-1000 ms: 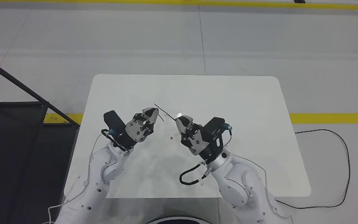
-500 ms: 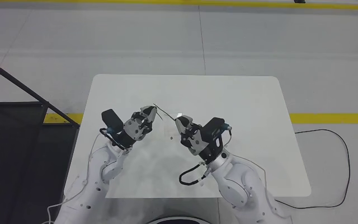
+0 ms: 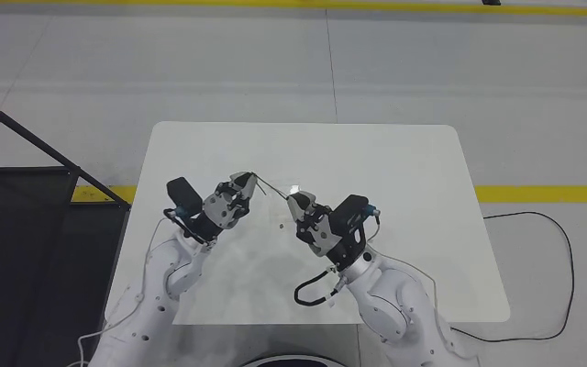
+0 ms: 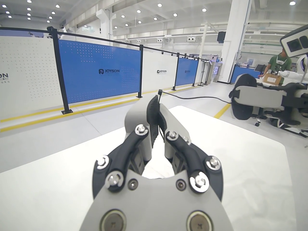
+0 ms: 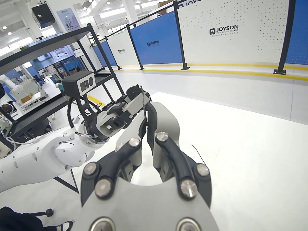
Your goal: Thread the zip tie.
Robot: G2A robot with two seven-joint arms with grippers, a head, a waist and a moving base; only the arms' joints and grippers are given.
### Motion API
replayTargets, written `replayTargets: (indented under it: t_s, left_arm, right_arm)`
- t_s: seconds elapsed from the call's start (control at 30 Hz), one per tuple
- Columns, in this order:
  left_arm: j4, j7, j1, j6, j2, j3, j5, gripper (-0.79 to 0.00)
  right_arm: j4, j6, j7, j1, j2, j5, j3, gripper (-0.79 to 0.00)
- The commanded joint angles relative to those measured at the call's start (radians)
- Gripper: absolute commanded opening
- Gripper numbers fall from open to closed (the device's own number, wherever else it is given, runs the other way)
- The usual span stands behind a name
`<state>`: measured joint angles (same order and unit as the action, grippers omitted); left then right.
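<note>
A thin black zip tie [image 3: 260,183] hangs in the air between the two arms above the white table [image 3: 394,174]. My left gripper [image 3: 243,182] is shut on it; in the left wrist view the small square head [image 4: 159,92] sticks out just past the closed left gripper [image 4: 157,105]. My right gripper [image 3: 296,198] is a short gap to its right. In the right wrist view the right gripper [image 5: 148,108] is shut on a thin black strap [image 5: 143,98], whose tip pokes up past the fingertips. I cannot tell whether both hold the same tie. The left gripper [image 5: 134,98] shows close behind.
A short black sliver [image 5: 197,153] shows on the table below the right gripper. A black shelf frame [image 3: 41,147] stands off the table's left edge. A black cable [image 3: 541,275] lies on the floor at the right. The table's far half is bare white surface.
The left gripper has shifted slightly toward the table's far side with the tie. The right gripper has stayed in place.
</note>
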<state>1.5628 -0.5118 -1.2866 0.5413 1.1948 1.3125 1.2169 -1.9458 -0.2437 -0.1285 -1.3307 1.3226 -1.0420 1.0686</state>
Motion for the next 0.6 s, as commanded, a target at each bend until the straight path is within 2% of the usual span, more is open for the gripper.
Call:
replayTargets:
  t_s: [0.0,0.57]
  left_arm:
    - [0.0,0.001,0.001,-0.001,0.0,-0.001,0.002,-0.785]
    - [-0.002,0.005,0.004,-0.002,0.002,-0.006,0.009,-0.785]
  right_arm:
    - [0.0,-0.002,0.0,0.0,0.0,0.0,0.0,-0.785]
    - [0.001,0.001,-0.004,0.001,0.001,-0.005,-0.002,-0.785]
